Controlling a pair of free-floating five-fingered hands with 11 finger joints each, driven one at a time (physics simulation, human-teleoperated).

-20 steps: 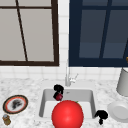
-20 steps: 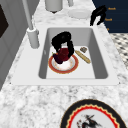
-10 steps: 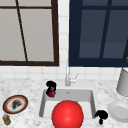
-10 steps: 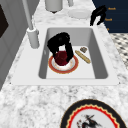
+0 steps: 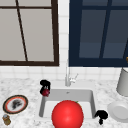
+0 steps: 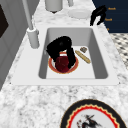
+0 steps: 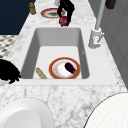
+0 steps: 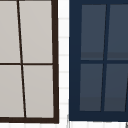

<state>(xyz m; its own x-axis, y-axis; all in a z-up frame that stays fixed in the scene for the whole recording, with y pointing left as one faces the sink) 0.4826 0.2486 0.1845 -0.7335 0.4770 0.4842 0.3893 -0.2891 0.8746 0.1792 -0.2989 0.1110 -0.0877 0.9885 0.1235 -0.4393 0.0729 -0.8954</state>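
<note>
My left hand (image 5: 45, 85) hangs over the sink's left rim, shut on a small dark red round fruit (image 5: 45, 92). The left side view shows that hand (image 6: 61, 48) and the fruit (image 6: 62, 64) in front of the orange-rimmed plate (image 6: 75, 67). In the right side view the hand (image 7: 66, 7) holds the fruit (image 7: 63, 21) above the sink's far edge. On the plate (image 7: 56, 71) in the basin lies a dark eggplant (image 7: 70, 67). My right hand (image 5: 101, 115) hovers by the sink's right front corner, fingers relaxed and holding nothing.
A big red ball (image 5: 67, 115) covers the sink's front. A wooden stick (image 6: 82, 56) and a small brown piece (image 6: 83, 49) lie in the basin. A faucet (image 5: 68, 80) stands behind. Left: patterned plate (image 5: 15, 103), small jar (image 5: 6, 119). Right: white plate (image 5: 118, 111), grey pot (image 5: 123, 82).
The left hand has carried the dark red fruit leftward, from over the basin's middle to its left rim. The right hand has stayed still.
</note>
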